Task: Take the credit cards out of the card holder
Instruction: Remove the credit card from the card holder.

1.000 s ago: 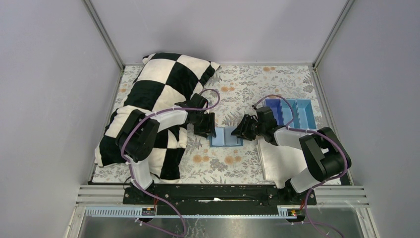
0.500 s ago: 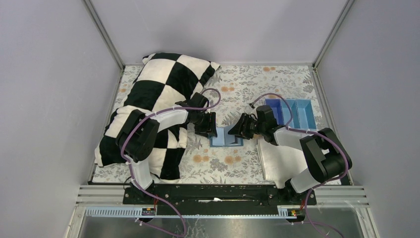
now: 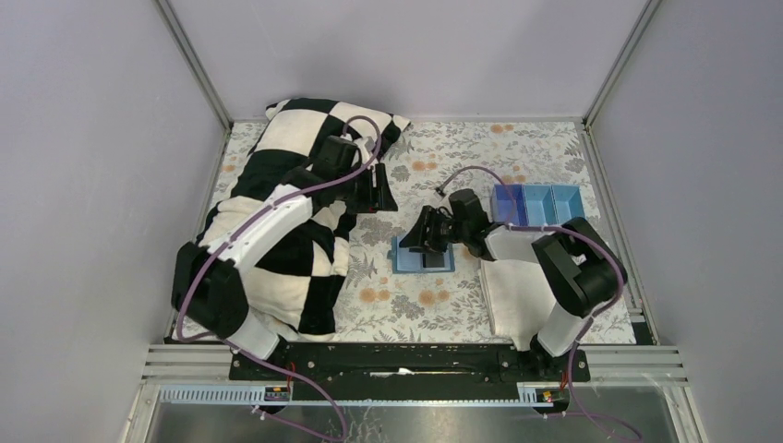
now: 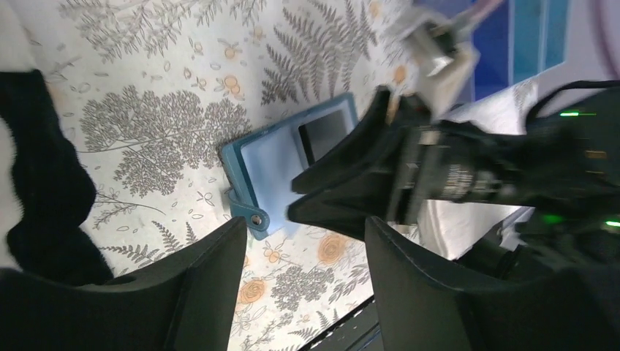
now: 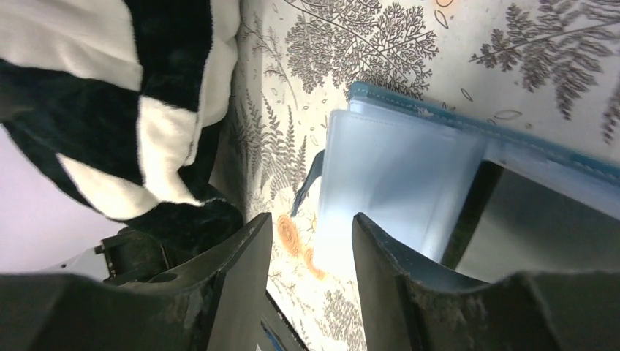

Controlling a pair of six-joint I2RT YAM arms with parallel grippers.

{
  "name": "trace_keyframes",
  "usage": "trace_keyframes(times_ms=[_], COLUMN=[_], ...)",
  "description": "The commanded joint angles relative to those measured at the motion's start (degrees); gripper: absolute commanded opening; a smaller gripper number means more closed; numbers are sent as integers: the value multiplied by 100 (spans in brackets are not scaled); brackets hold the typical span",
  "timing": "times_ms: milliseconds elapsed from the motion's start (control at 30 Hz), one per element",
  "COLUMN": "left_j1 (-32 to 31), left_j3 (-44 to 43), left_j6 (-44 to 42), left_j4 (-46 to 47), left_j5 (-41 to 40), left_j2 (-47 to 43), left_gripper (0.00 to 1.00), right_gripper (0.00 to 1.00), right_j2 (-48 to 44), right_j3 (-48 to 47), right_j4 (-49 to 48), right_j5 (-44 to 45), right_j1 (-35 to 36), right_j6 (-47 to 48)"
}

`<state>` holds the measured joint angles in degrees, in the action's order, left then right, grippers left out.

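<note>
The light blue card holder [image 3: 420, 257] lies open and flat on the floral cloth. A dark card [image 3: 432, 261] shows in its right half, also in the left wrist view [image 4: 325, 130]. My right gripper [image 3: 415, 240] is open, low over the holder's left half, with nothing between its fingers. In the right wrist view the holder [image 5: 409, 183] fills the gap ahead of the right gripper [image 5: 311, 281]. My left gripper [image 3: 379, 192] is open and empty, raised by the pillow's edge, well behind the holder. The left wrist view looks down on the holder [image 4: 274, 164] from the left gripper [image 4: 303, 289].
A black-and-white checkered pillow [image 3: 295, 185] covers the left side of the table. A blue divided bin [image 3: 543, 208] stands at the right. A white cloth [image 3: 522, 291] lies at the front right under my right arm.
My left gripper has let go of the holder's left edge and lifted back toward the pillow. My right gripper has moved left, over the holder.
</note>
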<state>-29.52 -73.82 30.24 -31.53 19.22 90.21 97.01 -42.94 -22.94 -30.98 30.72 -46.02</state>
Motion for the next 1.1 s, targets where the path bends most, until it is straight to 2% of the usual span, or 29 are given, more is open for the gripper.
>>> trace_keyframes(times_ms=[0,167,267,367,433,533,600,733,933,1067], left_j1=[34,34,12,-87,-111,-175,-358,-730,-757,-757], left_j3=[-152,259,859,989,868,618,676,789,1106,1211], left_j6=[99,257,471,462,457,368,625,1042,1436,1520], left_j4=[-97,436,1084,1243,1144,1087,1496,2059,2834,3023], left_j5=[-377,-473,-427,-522,-271,725,1052,1062,1018,1058], left_j2=[-443,-768,-980,-987,-788,-189,62,533,1169,1484], left_gripper=[66,68,68,67,67,65,64,61,50,43], right_gripper=[52,50,51,53,53,53,52,52,47,42], right_j2=[566,741,191,-568,-952,-1193,-1170,-1090,-910,-752], right_j3=[-355,-406,-266,55,230,341,396,418,535,517], right_j4=[-180,-6,240,321,424,841,986,1178,1168,1111], right_j5=[95,188,421,726,810,869,765,696,690,621], right_j1=[240,307,263,67,-159,-536,-733,-851,-884,-884], right_j6=[-240,-321,-12,144,219,439,577,715,609,617])
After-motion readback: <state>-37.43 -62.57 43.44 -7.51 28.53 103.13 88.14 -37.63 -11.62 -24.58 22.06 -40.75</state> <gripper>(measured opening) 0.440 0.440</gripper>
